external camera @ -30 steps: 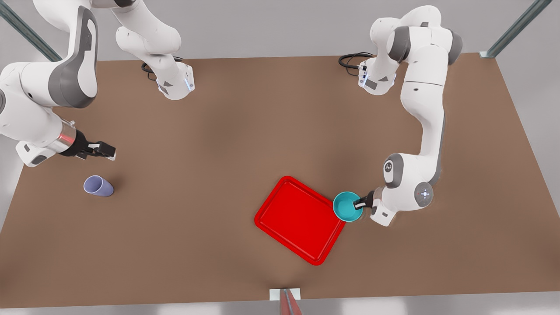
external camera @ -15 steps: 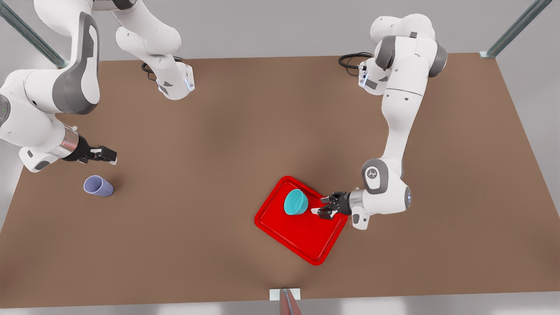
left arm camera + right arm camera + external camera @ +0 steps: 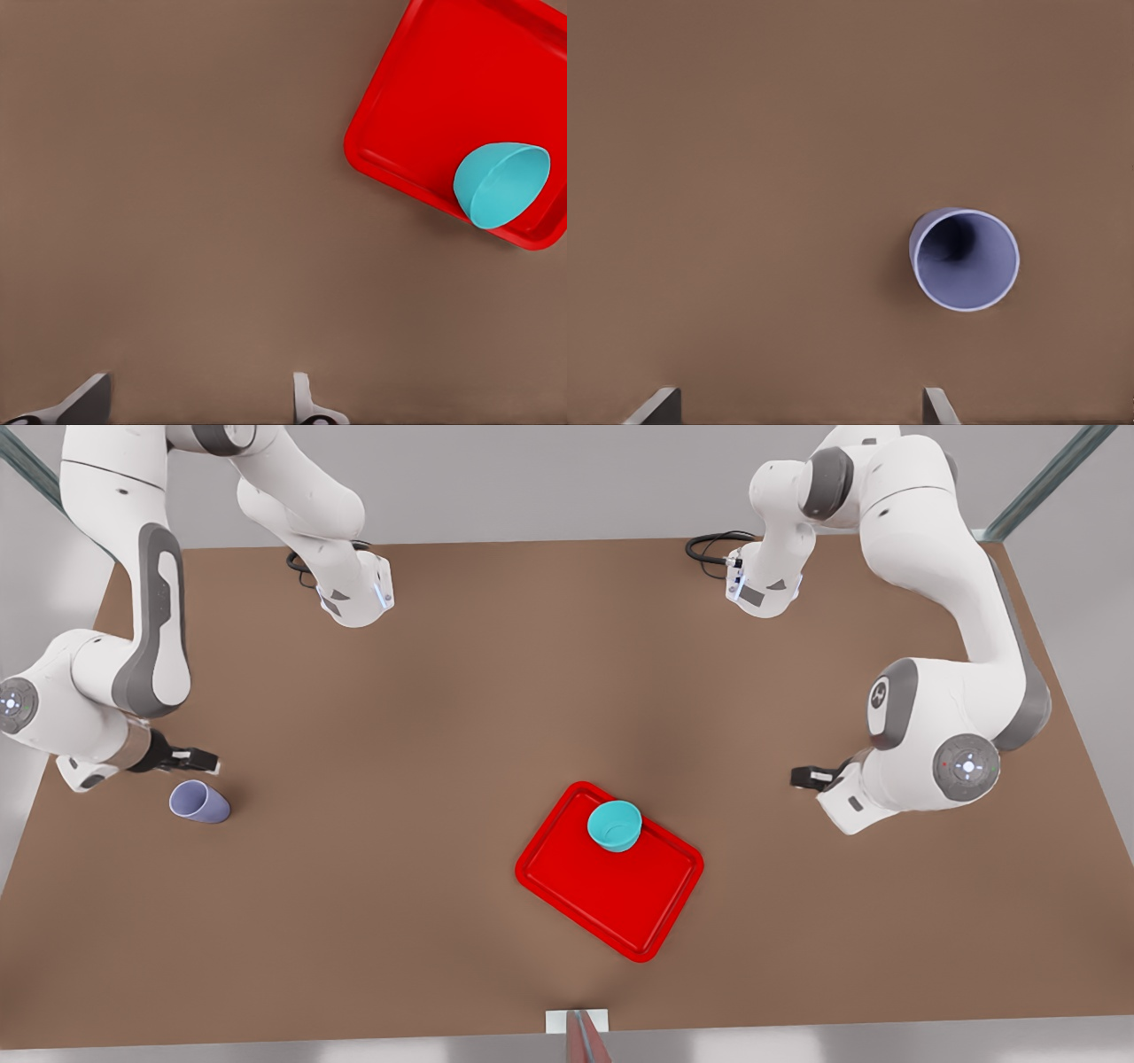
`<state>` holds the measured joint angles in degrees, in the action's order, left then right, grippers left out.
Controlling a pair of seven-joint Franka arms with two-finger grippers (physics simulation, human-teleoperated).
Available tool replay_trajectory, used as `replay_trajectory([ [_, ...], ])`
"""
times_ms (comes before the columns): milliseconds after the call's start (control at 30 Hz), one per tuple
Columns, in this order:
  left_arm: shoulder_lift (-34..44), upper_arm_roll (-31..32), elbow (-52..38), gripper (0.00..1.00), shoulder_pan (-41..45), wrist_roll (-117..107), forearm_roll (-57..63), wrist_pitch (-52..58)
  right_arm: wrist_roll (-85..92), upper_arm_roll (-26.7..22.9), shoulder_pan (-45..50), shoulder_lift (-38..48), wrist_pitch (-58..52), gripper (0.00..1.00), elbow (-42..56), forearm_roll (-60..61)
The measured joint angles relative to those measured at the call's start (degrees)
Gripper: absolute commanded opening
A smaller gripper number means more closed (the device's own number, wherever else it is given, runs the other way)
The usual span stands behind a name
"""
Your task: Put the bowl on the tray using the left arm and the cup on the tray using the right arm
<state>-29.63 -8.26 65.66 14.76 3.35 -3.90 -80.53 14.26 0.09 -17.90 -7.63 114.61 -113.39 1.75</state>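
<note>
Overhead, a brown table (image 3: 496, 691) carries a bright red tray (image 3: 611, 886), which lies flat and turned at an angle to the table's edges. On the tray, close to its far corner, sits the teal bowl (image 3: 615, 825), tilted with its mouth leaning to one side; from the left wrist camera it appears just inside the tray's rim. The left gripper (image 3: 811, 777) hangs over bare table on the front view's right, well apart from the tray, its two fingers (image 3: 89, 400) spread wide and holding nothing. On the front view's left, the pale lavender cup (image 3: 199, 802) stands upright on the table, wide mouth up, far from the tray. The right gripper (image 3: 197, 761) hovers just beside and above the cup without touching it, and its fingers (image 3: 660, 405) are also parted and empty.
</note>
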Motion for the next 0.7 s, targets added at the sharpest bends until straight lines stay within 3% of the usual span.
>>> replay_trajectory([
  [333,0.18,0.17,-0.06,1.0,0.02,0.08,2.04,0.11,11.74,-0.01,-10.21,-11.34,11.9,1.0,0.87,0.0],
  [700,0.18,0.09,-0.09,1.0,0.03,0.08,2.14,-0.22,12.01,0.26,-10.32,-18.46,15.82,1.0,4.32,0.88],
])
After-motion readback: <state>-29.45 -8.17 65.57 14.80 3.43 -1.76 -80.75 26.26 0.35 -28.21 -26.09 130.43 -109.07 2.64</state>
